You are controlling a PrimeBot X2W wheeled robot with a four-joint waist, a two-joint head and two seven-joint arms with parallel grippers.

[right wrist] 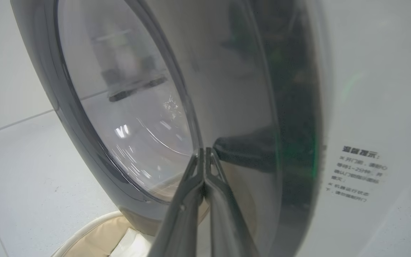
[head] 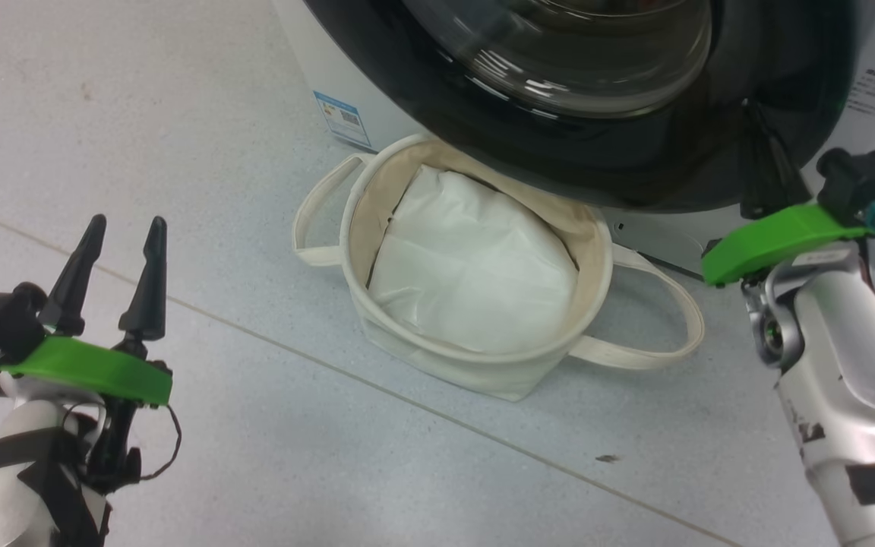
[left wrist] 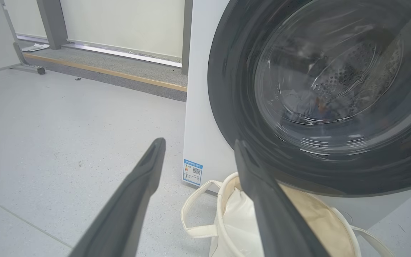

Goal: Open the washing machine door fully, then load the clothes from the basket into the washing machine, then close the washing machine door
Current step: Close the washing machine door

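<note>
Grey tiled floor (head: 141,99), cream wall (left wrist: 120,25)

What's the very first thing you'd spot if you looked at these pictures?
A big round washing machine door, shiny black with bulging glass, sits at the top of the head view. Just below it on the floor is a cream basket with a white cloth bundle inside. The left end effector is open at lower left.

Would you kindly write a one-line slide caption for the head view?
Open left gripper hovers beside the basket holding a white bundle; shut right gripper at the washing machine door.
</note>
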